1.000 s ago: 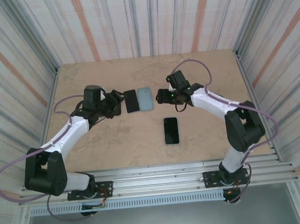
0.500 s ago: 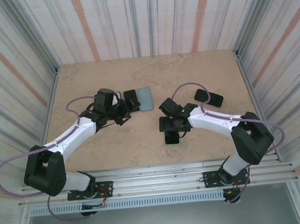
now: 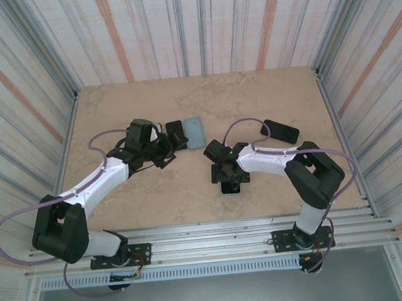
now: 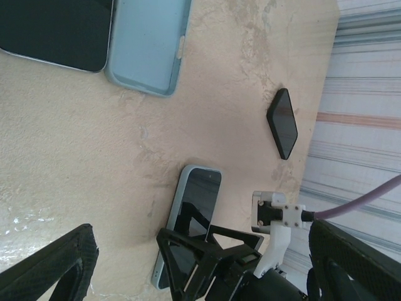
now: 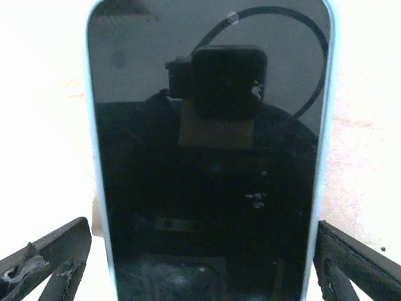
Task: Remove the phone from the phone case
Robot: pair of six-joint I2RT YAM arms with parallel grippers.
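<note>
Now I'm seeing the cased phone point(image 5: 210, 157) lying screen-up, long axis running straight between my right end effector's point(image 5: 200, 226) splayed fingers; the left end effector point(image 3: 163, 152) is hanging splayed too.

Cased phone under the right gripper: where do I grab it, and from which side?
Take the cased phone across its two long edges, straight down from above. It lies flat and screen-up on the table, so the narrow width looks the easiest span, and the right gripper is open with a finger outside each long edge.

phone point(image 5: 210, 188) in pale blue case point(image 5: 91, 94), screen up
</note>
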